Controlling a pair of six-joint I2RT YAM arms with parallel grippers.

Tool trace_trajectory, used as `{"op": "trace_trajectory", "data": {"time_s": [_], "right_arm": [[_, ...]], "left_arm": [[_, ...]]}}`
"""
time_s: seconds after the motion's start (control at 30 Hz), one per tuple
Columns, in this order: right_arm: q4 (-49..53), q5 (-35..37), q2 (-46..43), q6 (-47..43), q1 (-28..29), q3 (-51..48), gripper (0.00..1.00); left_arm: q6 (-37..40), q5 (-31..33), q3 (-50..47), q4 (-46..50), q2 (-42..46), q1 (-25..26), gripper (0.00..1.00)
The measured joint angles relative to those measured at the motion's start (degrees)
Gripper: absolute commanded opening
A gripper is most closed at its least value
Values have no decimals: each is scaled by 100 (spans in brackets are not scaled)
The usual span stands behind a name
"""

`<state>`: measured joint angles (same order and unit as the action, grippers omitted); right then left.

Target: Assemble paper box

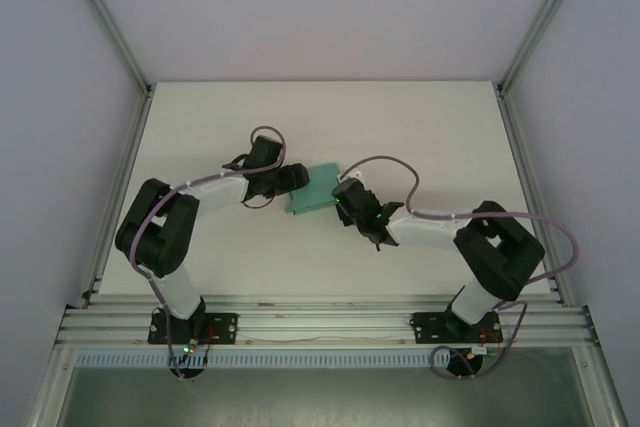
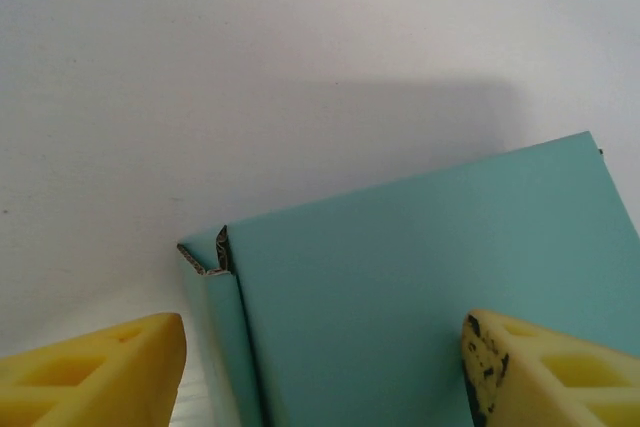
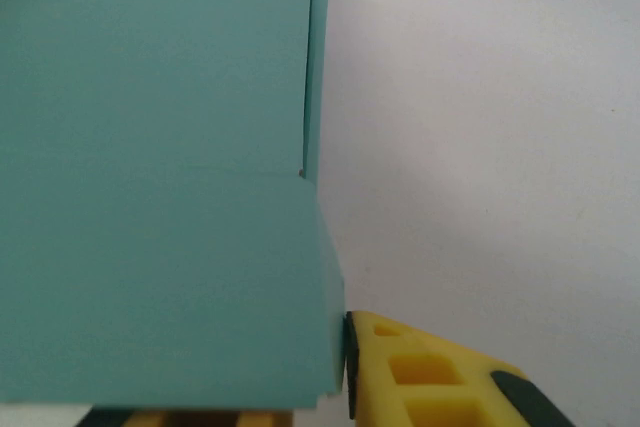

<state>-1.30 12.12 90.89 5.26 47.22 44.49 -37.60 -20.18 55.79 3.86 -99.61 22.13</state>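
Observation:
The paper box (image 1: 314,190) is a teal-green card box lying flat on the white table, between my two grippers. In the left wrist view the paper box (image 2: 420,277) shows a folded left side wall with a raw corner. My left gripper (image 2: 325,372) is open and straddles the box, its left finger just clear of the side wall. My left gripper (image 1: 291,179) sits at the box's left end. In the right wrist view the paper box (image 3: 160,167) hides one finger of my right gripper (image 3: 320,409). The other finger's black pad lies at the box's right edge. My right gripper (image 1: 346,199) is at its right end.
The white table (image 1: 320,127) is bare around the box. Aluminium frame rails (image 1: 320,327) run along the near edge and up both sides. Purple cables loop over both arms.

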Motion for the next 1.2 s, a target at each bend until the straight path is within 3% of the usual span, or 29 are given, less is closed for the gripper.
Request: {"op": "trace_trajectory", "data": {"time_s": [0.1, 0.2, 0.3, 0.4, 0.53, 0.83, 1.0, 1.2], "right_arm": [[203, -125, -363, 28, 0, -122, 47], [428, -221, -997, 116, 0, -326, 78], [579, -234, -1718, 260, -26, -533, 100], [564, -461, -2118, 494, -289, -627, 100], [354, -1270, -2028, 922, -1051, -629, 100], [278, -2754, -535, 1550, -1624, 396, 100], [42, -3711, 203, 1827, -1928, 614, 100], [-59, -4481, 887, 2044, -1987, 1003, 100]], "left_arm": [[-13, -46, -181, -295, 0, 0, 70], [-7, -63, -328, -542, -7, 0, 68], [-4, -146, -496, -898, -44, -33, 61], [-68, -492, -748, -1537, -131, -195, 52], [-240, -1064, -1161, -2562, -260, -455, 42], [-723, -1679, -1733, -4028, -492, -765, 32], [-931, -1860, -1908, -4529, -531, -852, 14], [-1043, -1904, -2055, -4863, -533, -944, 15]]}}
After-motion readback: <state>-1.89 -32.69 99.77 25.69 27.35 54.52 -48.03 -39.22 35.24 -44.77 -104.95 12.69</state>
